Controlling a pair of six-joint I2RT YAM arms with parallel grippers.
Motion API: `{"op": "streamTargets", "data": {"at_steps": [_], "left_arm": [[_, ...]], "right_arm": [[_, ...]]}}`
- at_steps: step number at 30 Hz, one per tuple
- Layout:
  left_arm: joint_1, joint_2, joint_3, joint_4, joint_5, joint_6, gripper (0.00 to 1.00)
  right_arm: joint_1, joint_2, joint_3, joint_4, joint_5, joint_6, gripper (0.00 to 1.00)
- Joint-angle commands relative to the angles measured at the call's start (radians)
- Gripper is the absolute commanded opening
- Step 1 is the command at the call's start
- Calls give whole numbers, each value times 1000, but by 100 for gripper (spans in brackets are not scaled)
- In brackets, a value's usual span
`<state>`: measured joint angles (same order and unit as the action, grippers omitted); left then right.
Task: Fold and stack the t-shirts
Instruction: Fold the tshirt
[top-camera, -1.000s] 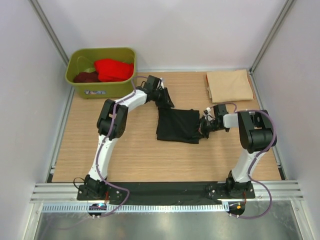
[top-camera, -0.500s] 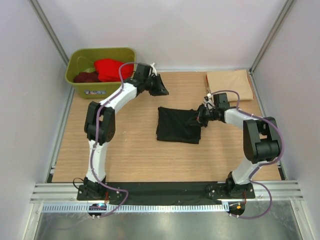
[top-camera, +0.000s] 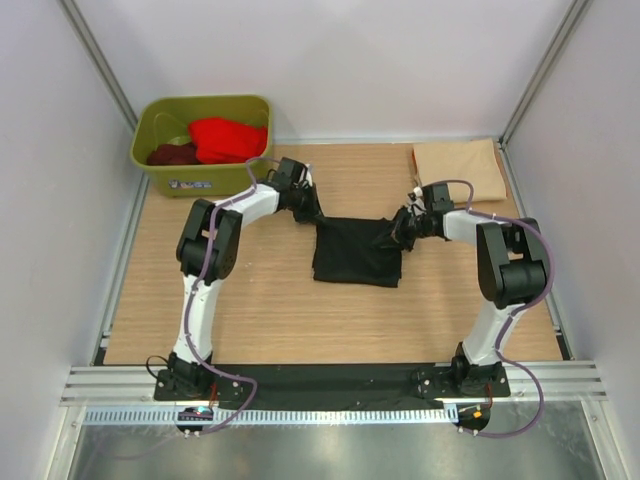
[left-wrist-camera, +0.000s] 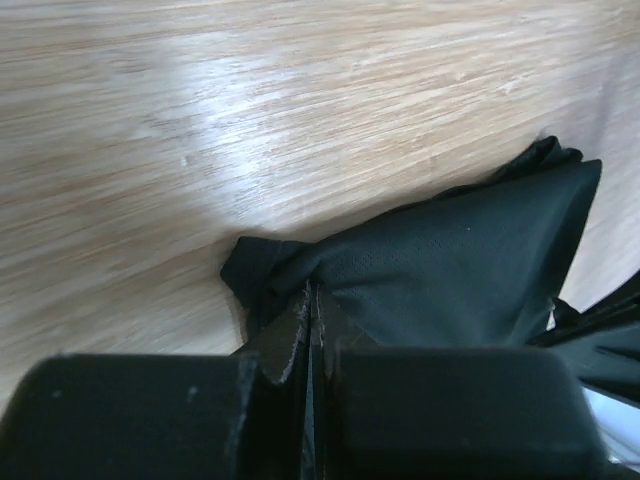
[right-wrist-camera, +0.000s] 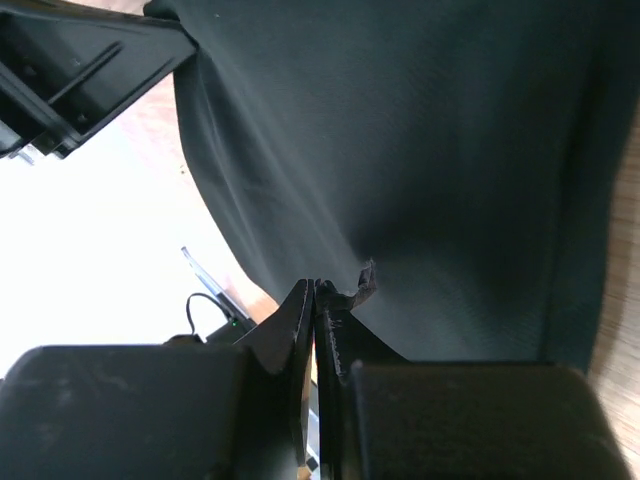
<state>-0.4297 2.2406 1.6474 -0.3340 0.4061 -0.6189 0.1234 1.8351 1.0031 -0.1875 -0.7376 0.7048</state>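
**Both my grippers on the black shirt's far corners**

My left gripper (top-camera: 308, 212) is clamped tight. In the left wrist view (left-wrist-camera: 310, 300) the jaws are pressed together, with a bunched corner of the black t-shirt (left-wrist-camera: 460, 270) pinched between them, low against the table (top-camera: 250, 310).

My right gripper (top-camera: 400, 228) is at the opposite far corner. In the right wrist view (right-wrist-camera: 312, 295) the jaws sit almost together on the shirt's edge, and a small nub of cloth pokes out beside the tips. The cloth tents up slightly toward it.

The black t-shirt (top-camera: 355, 255) is mid-table, folded into a rough rectangle between my two arms. The beige t-shirt (top-camera: 458, 172) lies folded flat at the far right corner of the table. The red t-shirt (top-camera: 228, 138) and the maroon t-shirt (top-camera: 172, 154) are heaped inside the olive tub (top-camera: 200, 182) at far left.
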Motion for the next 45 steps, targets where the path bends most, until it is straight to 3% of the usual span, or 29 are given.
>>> {"op": "streamTargets", "data": {"at_steps": [1, 3, 6, 8, 10, 15, 19, 23, 25, 29, 33, 40, 45], "left_arm": [[11, 13, 52, -25, -70, 31, 0], [12, 10, 72, -49, -95, 34, 1], [16, -27, 106, -85, -69, 27, 8], [16, -70, 178, -166, -44, -8, 16], [14, -148, 192, -218, -12, -39, 23], [5, -360, 1, -234, -3, -114, 25], [-27, -435, -159, -203, 25, -134, 23], [-72, -438, -268, -137, 79, -169, 22], [-98, -432, -302, -109, 106, -173, 22], [-141, -403, -348, -83, 136, -151, 22], [-165, -378, -402, -85, 96, -119, 22], [-159, -313, -446, -151, 31, -73, 19], [-159, -363, -436, -235, -13, -55, 20]], "right_arm": [[4, -34, 31, -44, 49, -20, 11], [-2, -59, 61, -99, 92, -45, 13], [-16, -95, 168, -174, 170, -59, 32], [-18, -96, 241, -277, 265, -105, 36], [-21, -89, 308, -328, 357, -155, 47], [-39, -12, 357, -316, 373, -202, 62], [-36, -20, 330, -395, 406, -211, 60], [-31, -62, 255, -492, 316, -189, 34], [-27, -71, 247, -588, 258, -229, 30], [-21, -207, 137, -544, 127, -219, 29], [5, -206, 10, -399, 26, -179, 29], [-2, -44, -69, -444, 167, -303, 29], [-2, -141, -19, -498, 178, -284, 31]]}}
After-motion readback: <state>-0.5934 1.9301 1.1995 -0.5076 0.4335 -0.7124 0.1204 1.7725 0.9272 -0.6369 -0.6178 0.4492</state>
